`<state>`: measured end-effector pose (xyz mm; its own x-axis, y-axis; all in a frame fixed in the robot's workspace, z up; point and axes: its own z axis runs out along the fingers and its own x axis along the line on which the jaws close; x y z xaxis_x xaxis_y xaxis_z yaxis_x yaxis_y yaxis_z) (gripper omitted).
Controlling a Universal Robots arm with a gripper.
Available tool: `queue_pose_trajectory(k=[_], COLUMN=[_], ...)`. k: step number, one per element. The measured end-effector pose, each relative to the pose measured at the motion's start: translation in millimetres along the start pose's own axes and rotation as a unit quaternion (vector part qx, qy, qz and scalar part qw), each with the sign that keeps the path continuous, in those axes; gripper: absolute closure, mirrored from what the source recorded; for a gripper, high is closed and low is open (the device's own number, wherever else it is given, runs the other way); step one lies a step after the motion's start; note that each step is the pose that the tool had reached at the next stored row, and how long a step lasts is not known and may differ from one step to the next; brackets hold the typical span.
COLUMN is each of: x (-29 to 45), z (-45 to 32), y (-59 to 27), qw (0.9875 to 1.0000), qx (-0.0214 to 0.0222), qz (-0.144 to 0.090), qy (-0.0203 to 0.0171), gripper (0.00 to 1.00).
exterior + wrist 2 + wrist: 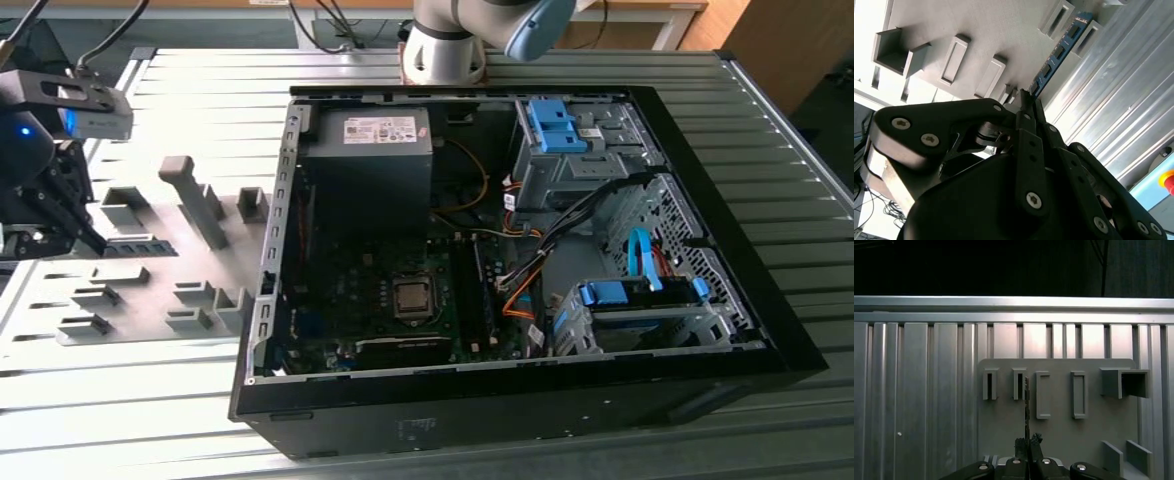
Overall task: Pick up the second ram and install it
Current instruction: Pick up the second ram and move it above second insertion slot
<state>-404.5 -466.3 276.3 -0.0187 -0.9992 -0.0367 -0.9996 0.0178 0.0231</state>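
Black gripper [1026,97] links sit closest in the second wrist view, with the fingertips pressed together on one end of the ram stick [1059,51]. The stick, with its row of dark chips, reaches away from the tips over a grey fixture plate [979,30]. It passes between slotted blocks [1054,20], and the ribbed worktop [1114,100] lies alongside.

In the first wrist view the gripper [1028,442] pinches the ram stick [1027,405], seen edge-on as a thin line over the plate [1059,435]. The stick hangs clear of the plate.

In the exterior view the gripper [91,238] is at the exterior view's left, over the plate [134,338]. The ram stick [136,245] points toward the open computer case [534,395], which stands apart from it on the worktop [134,420].
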Motion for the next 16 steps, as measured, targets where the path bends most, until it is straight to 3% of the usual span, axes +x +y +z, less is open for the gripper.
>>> queue_pose_trajectory(k=[16], x=[-0.6], z=[-15.6], y=[0.4], qw=[1.0000], qx=[0.0000], qz=[0.000], qy=[0.0000], gripper=[0.86])
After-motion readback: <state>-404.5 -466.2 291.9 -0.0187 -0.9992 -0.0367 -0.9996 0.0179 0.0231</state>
